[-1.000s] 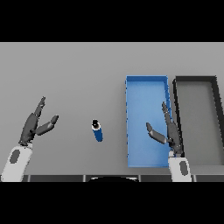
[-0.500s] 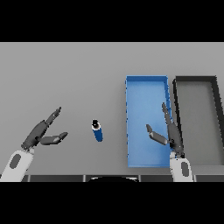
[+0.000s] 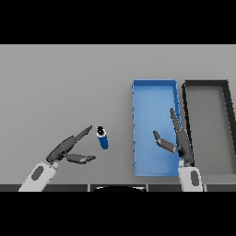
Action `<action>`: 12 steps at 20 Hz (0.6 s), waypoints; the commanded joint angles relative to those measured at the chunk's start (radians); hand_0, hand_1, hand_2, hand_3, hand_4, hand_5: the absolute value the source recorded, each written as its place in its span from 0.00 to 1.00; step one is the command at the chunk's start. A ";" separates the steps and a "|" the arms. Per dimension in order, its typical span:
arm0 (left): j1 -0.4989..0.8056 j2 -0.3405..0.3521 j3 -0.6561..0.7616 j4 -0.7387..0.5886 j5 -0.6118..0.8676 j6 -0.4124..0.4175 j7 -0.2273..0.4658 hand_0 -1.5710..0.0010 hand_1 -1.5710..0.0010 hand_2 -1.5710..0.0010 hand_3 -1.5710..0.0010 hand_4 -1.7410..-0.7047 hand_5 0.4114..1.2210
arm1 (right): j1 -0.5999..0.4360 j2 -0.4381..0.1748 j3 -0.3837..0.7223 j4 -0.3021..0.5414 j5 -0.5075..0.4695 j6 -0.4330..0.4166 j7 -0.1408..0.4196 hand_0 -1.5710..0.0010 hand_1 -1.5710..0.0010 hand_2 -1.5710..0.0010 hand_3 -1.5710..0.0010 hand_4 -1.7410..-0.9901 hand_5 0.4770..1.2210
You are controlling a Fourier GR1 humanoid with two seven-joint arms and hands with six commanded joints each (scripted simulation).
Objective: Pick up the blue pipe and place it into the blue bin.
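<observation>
The left hand (image 3: 64,150) shows at about 8 o'clock on the grey table (image 3: 64,87). Its fingers are long, dark and straight, and they point toward 2 o'clock. The thumb sticks out low, toward 3 o'clock, so fingers and thumb are spread wide apart. The hand holds nothing. Its fingertips are just beside the blue pipe (image 3: 103,138), but I cannot tell if they touch it.

There is one blue pipe. It is a short, round tube that stands upright on the table a little below the middle, with its dark open end facing up. It looks smooth and shiny. It is out on the table, not in any bin, and the blue bin (image 3: 154,85) is near it at 3 o'clock.

There are two bins, side by side. The blue bin is a long box shape with low walls and a flat, smooth floor. The black bin (image 3: 206,84) is just beside it at 3 o'clock, the same shape, with dark walls and a grey floor.

The right hand (image 3: 177,140) hangs over the lower part of the blue bin, at about 4 o'clock. Its fingers are straight and point toward 12 o'clock, and its thumb points out toward 10 o'clock. It is spread apart too and holds nothing
</observation>
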 commanded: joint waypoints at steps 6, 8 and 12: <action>-0.084 -0.145 -0.039 0.091 -0.047 0.044 -0.008 1.00 1.00 1.00 1.00 0.57 0.06 | 0.012 0.003 0.003 -0.005 0.016 -0.010 0.026 1.00 1.00 1.00 1.00 0.72 0.19; -0.106 -0.172 -0.045 0.141 -0.062 0.044 -0.026 1.00 1.00 1.00 1.00 0.59 0.06 | 0.021 0.000 -0.004 -0.003 0.012 -0.012 0.015 1.00 1.00 1.00 1.00 0.71 0.21; -0.145 -0.214 -0.067 0.206 -0.123 0.077 -0.016 1.00 1.00 1.00 1.00 0.66 0.02 | 0.020 -0.010 -0.016 0.002 -0.008 0.002 -0.015 1.00 1.00 1.00 1.00 0.69 0.22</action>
